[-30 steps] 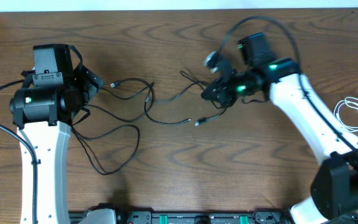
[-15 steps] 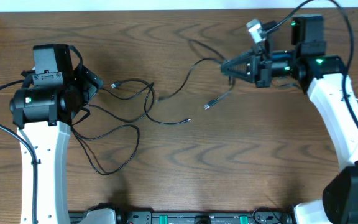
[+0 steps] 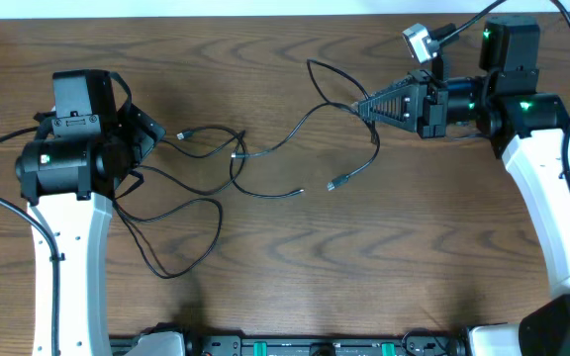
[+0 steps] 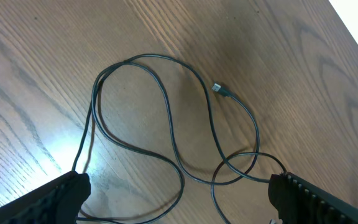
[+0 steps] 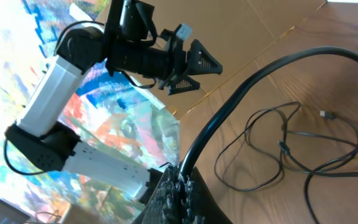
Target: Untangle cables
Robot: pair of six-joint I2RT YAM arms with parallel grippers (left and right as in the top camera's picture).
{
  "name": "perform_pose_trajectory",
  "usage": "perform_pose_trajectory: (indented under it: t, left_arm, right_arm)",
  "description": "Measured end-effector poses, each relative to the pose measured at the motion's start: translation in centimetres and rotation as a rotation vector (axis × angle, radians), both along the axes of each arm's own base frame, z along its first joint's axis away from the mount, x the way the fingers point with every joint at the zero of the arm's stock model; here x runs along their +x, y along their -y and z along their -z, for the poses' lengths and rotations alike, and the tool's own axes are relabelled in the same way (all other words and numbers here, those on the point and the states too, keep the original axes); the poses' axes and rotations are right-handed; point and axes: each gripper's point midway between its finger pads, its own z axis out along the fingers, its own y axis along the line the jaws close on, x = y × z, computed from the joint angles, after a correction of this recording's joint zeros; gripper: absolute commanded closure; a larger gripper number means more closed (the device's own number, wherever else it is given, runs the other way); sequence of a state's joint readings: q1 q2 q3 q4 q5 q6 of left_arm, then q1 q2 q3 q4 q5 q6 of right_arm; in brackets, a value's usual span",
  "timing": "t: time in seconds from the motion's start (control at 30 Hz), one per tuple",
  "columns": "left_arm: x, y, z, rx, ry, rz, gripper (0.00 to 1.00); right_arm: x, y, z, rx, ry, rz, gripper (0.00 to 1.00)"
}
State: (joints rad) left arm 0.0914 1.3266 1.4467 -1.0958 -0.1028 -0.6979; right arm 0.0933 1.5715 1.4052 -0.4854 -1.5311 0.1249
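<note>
Overhead: my right jaws point(image 3: 363, 107), clamped on a black cable point(image 3: 295, 132), have swung up and away within the last second. The cable's far end still lies at the tangle point(image 3: 191, 188) beneath my wide-apart left jaws point(image 4: 179, 185). Separation looks begun.

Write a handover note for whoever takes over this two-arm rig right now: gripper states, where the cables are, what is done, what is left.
Left gripper: open, holding nothing, above thin black cable loops on the brown wooden table.
Right gripper: shut on one thin black strand, raised over the table's far right; its plug end trails toward the middle.
Done: that strand is gripped and raised.
Left: black cables cross in a tangle near the left gripper; separate them.
</note>
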Motion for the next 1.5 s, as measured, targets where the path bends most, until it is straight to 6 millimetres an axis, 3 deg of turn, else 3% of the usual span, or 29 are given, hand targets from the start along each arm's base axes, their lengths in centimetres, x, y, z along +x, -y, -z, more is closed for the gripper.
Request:
perform_pose_trajectory:
  t: [0.3,0.6,0.83,1.0,1.13,1.27,1.4,1.5]
  left_arm:
    - [0.0,0.0,0.0,0.0,0.0,0.0,0.03]
    - [0.0,0.0,0.0,0.0,0.0,0.0,0.03]
    - [1.2,0.0,-0.7,0.001,0.058,0.001,0.02]
    - [0.4,0.4,0.0,-0.022,0.015,0.013,0.01]
    - [-0.2,1.3,1.6,-0.057,-0.037,0.06,0.28]
    - [0.2,2.7,5.1,-0.084,-0.104,0.19,0.28]
    - [1.0,5.5,9.4,-0.19,-0.181,0.378,0.28]
    - [1.5,7.9,11.3,-0.306,-0.201,0.494,0.28]
  right_arm:
    - [-1.1,-0.3,0.5,-0.012,-0.145,-0.014,0.99]
    - [-1.2,-0.6,0.5,-0.01,-0.123,-0.023,0.99]
    - [0.0,-0.7,-1.1,0.004,-0.046,-0.021,0.99]
    - [0.3,-0.8,-1.9,-0.001,-0.165,-0.02,0.99]
    - [0.2,-0.8,-1.8,-0.008,-0.259,-0.019,0.99]
    - [0.0,-0.7,-1.3,-0.016,-0.328,-0.018,0.99]
    - [-0.2,-0.7,-1.0,-0.018,-0.346,-0.018,0.99]
    - [-0.2,-0.7,-1.0,-0.018,-0.344,-0.018,0.99]
